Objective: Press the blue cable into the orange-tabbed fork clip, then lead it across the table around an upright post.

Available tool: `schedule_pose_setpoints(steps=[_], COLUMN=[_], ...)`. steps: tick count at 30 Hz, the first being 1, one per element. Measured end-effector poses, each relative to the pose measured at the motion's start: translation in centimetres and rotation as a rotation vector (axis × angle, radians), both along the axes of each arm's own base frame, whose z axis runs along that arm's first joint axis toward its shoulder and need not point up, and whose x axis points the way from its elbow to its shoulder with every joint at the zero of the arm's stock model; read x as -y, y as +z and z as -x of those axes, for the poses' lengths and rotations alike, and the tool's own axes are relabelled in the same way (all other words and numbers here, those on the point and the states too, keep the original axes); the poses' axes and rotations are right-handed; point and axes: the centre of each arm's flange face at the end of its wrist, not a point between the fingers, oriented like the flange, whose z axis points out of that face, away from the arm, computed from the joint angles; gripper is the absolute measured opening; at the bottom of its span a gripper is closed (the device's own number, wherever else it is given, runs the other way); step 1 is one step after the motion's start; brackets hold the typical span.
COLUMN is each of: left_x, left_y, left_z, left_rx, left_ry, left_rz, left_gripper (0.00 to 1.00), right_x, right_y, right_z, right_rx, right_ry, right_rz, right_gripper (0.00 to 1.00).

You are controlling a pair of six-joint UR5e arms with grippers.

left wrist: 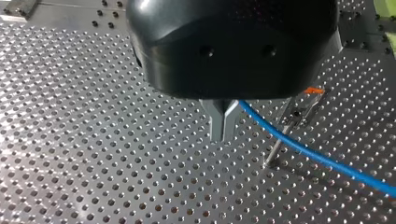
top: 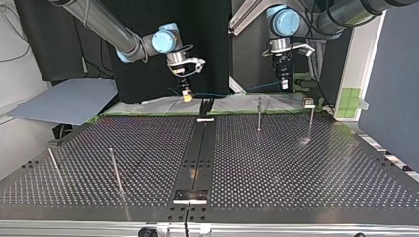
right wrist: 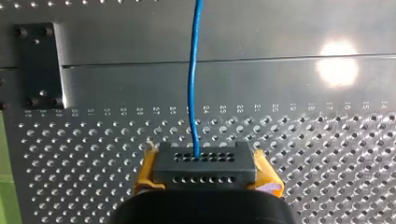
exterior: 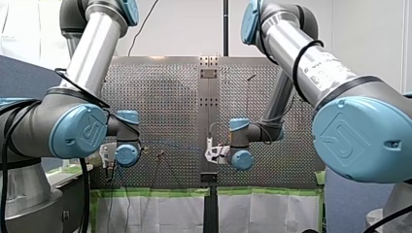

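Observation:
The blue cable (top: 237,91) hangs stretched between my two grippers above the far edge of the table in the top view. My left gripper (left wrist: 222,133), black with metal fingers, is shut, and the cable (left wrist: 327,161) leaves it sideways. Close beside it stands the fork clip (left wrist: 296,112) with its orange tab, on a thin stem that the cable crosses below the fork. The same clip (top: 309,102) stands at the top view's right, just beside my left gripper (top: 284,88). My right gripper (right wrist: 205,161), with yellow pads, is shut on the cable (right wrist: 193,84) and shows over the table's middle (top: 187,96).
An upright post (top: 259,112) stands between the two grippers. Two more thin posts (top: 114,170) (top: 53,165) rise at the top view's near left. A black rail (top: 197,153) runs down the table's middle. A grey-blue board (top: 69,101) lies beyond the far left corner.

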Motion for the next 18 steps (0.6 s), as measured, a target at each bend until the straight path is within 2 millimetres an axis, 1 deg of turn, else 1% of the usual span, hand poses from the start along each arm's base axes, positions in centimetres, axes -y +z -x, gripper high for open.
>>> schedule_pose_setpoints(steps=[6, 10, 13, 18], left_x=[0.1, 0.4, 0.6, 0.8], left_y=[-0.1, -0.8, -1.4, -2.4], left_z=[-0.1, -0.3, -0.9, -2.5], left_rx=[-0.003, -0.021, -0.03, -0.022], left_ry=[-0.035, -0.067, -0.091, -0.093], left_rz=[0.005, 0.012, 0.017, 0.037], left_gripper=[0.0, 0.0, 0.0, 0.0], right_x=[0.8, 0.9, 0.8, 1.2], right_y=[-0.2, -1.1, -2.0, -3.5], right_z=[0.4, 0.2, -0.3, -1.2], right_rx=[0.01, 0.007, 0.0, -0.006], right_ry=[0.032, 0.064, 0.087, 0.104], right_rz=[-0.007, -0.017, -0.026, -0.032], right_gripper=[0.0, 0.0, 0.0, 0.0])
